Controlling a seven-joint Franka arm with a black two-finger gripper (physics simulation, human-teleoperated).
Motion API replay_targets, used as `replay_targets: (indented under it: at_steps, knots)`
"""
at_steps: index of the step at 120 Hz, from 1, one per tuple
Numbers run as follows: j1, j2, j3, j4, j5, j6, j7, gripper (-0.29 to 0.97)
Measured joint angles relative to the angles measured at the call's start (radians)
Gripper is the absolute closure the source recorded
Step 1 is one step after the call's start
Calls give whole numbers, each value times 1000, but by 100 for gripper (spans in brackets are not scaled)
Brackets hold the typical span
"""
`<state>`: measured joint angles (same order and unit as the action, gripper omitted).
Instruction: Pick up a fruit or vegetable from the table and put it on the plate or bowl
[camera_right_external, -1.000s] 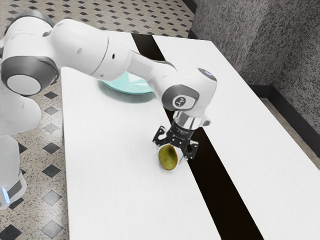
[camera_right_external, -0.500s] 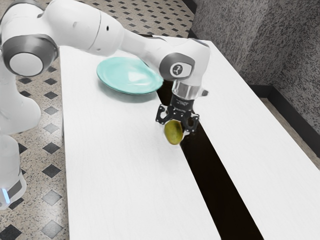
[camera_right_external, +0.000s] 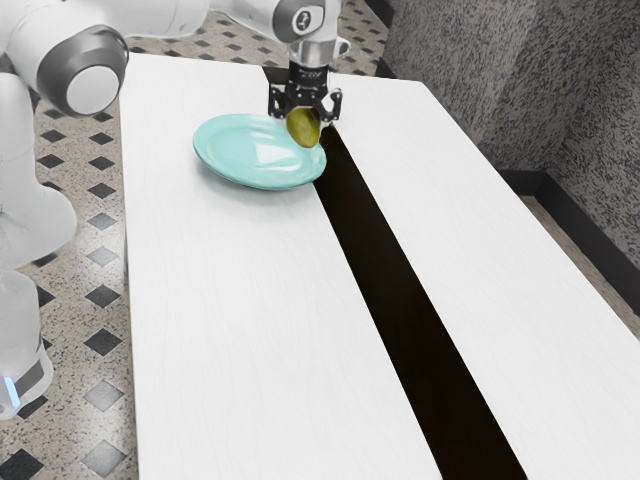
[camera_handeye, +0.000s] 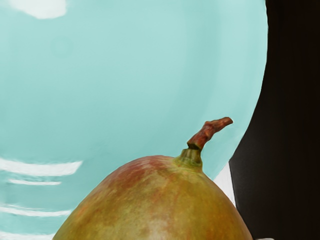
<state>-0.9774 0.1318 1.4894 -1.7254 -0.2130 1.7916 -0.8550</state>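
While the mango (camera_right_external: 305, 128) hangs clear of any surface in the upper centre of the exterior frame, the black fingers (camera_right_external: 279, 107) are closed on it from two sides, so the fruit is gripped and carried, not resting. It is green-yellow with a reddish blush, and in the wrist view its brown stem (camera_handeye: 207, 132) juts out from under the hand. Beneath it spreads the turquoise plate (camera_right_external: 240, 155). The exterior view puts the fruit above the plate's right-hand edge. The wrist view agrees: the plate's rim curves past close to the stem, with the dark strip (camera_right_external: 400, 290) just beyond it. The plate lies on the white worktop (camera_right_external: 250, 330), upper left of centre in the exterior frame, and the strip runs from beside it diagonally down to the lower right. The white arm (camera_right_external: 90, 60) comes in from the upper left.

As I judge it, the pick-up is done and the carry is nearly done, since the fruit is off the worktop and over the plate. What is left is perhaps a small shift toward the plate's middle, then lowering and opening the fingers. Released this close to the rim, the rounded fruit could roll off toward the strip.
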Motion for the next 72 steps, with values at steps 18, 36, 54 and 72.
replay_targets:
  at_steps: [18, 36, 54, 72]
  knots:
    - [401, 41, -312, 0, 6, 40, 33, 26]
    - [934, 113, -816, 73, 5, 70, 67, 29]
    - [1015, 130, -863, 89, -28, 85, 102, 30]
    - [1017, 131, -869, 91, -41, 94, 131, 12]
